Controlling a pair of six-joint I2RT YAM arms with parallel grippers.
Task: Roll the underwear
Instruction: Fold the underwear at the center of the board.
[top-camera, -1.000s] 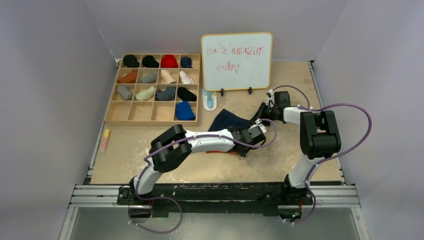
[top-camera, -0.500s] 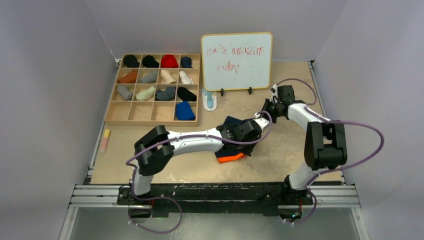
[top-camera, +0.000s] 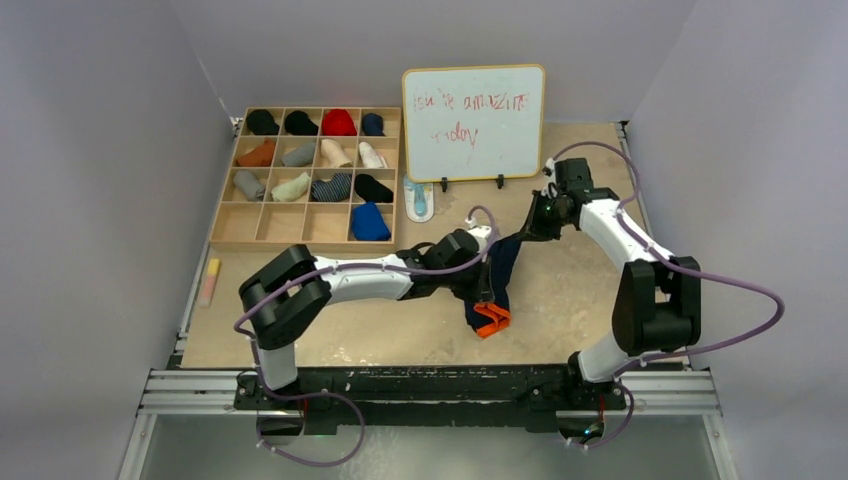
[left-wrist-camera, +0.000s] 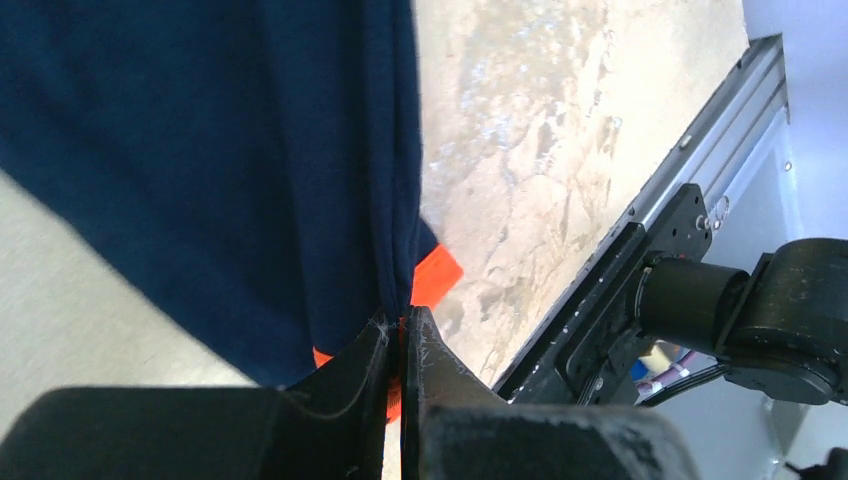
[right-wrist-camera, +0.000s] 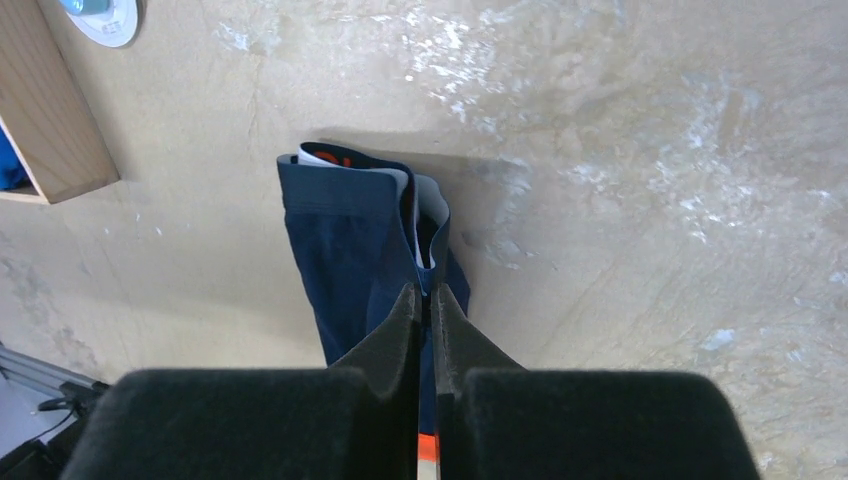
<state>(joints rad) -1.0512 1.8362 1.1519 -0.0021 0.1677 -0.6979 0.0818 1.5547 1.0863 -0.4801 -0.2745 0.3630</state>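
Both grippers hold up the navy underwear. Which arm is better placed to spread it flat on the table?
Probably the right. The right gripper and left gripper both pinch the navy underwear, but bare table lies on the right's side, while the left arm stretches over the other side.

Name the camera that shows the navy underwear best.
Top external: the whole navy underwear shows, with its orange trim at the near end. Left wrist gives only a close patch of cloth and trim; right wrist, the folded waistband end.
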